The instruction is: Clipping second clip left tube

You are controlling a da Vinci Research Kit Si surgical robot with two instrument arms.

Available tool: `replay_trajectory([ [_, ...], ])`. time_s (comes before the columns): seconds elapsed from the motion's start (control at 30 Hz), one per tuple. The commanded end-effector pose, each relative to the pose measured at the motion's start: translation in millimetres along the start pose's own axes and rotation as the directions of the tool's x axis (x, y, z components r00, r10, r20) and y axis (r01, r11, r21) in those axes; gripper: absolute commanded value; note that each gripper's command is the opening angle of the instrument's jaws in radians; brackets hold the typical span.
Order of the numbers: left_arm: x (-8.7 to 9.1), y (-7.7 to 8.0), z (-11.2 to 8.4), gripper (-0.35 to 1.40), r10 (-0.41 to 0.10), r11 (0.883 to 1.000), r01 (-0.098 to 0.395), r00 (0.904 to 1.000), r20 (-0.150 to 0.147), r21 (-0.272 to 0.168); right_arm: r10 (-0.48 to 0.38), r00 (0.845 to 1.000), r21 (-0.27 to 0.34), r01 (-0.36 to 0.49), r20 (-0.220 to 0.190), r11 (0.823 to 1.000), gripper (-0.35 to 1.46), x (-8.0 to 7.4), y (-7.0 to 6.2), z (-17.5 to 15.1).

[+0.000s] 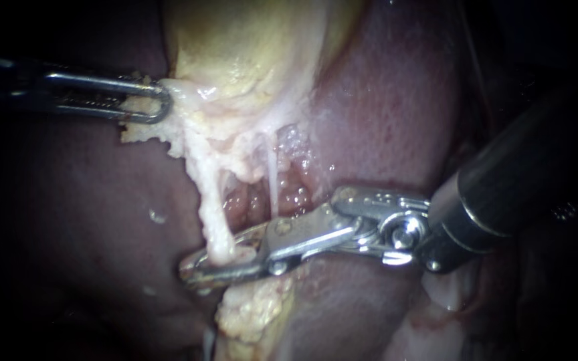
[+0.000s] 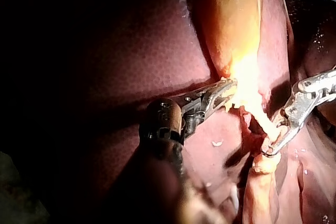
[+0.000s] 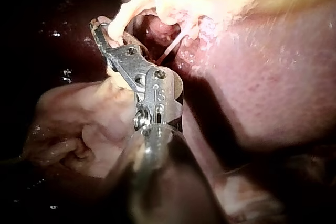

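Observation:
The left tube (image 1: 212,214) is a thick pale strand running down from the yellow gallbladder (image 1: 249,47). My right instrument (image 1: 199,266) comes in from the right, and its long metal jaws lie close together across the tube's lower end, one on each side. In the left wrist view the same right instrument (image 2: 270,148) rings the strand. My left instrument (image 1: 158,100) has its jaws shut on pale tissue at the gallbladder's edge and holds it out to the left. A thinner right tube (image 1: 273,180) hangs beside the left one. I see no clip on either tube.
Dark red liver (image 1: 382,113) lies around and behind the tubes. A lump of pale fatty tissue (image 1: 252,314) sits just below the right instrument's jaws. Between the two tubes is a raw reddish pocket (image 1: 255,200).

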Motion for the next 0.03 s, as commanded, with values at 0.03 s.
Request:
replay_trajectory([
  [0.03,0.0,-0.1,0.0,-0.35,0.000,1.000,0.000,1.0000,0.000,0.000,0.013,1.000,0.018,-0.013,0.006,1.000,-0.08,-0.4,0.2,0.3],
])
